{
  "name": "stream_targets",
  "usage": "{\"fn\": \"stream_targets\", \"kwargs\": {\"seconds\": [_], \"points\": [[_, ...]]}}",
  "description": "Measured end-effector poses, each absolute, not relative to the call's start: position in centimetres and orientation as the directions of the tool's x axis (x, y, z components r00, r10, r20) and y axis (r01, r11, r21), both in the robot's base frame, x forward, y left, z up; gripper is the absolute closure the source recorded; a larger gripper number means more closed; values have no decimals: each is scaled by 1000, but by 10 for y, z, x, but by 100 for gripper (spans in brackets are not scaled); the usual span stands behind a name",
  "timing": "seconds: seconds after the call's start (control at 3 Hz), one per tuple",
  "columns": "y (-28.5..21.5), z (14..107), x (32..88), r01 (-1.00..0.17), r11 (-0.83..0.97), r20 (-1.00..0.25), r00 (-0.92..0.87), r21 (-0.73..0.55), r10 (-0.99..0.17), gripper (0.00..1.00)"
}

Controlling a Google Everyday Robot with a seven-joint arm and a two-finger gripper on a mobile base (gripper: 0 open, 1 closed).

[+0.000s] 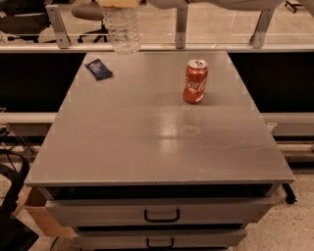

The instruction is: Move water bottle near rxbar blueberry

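The water bottle hangs in the air above the table's back left edge; only its clear lower body shows, and its cap is cut off by the top of the view. My gripper shows only as a tan sliver at the top edge, shut on the bottle's upper part. The white arm runs along the top edge. The rxbar blueberry, a small dark blue bar, lies flat on the table at the back left, just below and left of the bottle.
A red soda can stands upright at the table's back right. The grey table has drawers with handles below. A metal railing and office chairs stand behind. A cardboard box sits on the floor at the left.
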State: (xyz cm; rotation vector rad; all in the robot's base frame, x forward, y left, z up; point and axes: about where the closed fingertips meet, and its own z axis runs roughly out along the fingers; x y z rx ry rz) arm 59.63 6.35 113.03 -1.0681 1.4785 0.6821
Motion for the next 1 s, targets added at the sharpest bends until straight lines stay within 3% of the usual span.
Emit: {"fn": "stream_targets", "kwargs": {"seconds": [0.33, 1.0], "points": [[94, 1127, 602, -906, 412, -969, -5, -100, -247, 100], [94, 1123, 643, -870, 487, -966, -48, -84, -253, 100]]}}
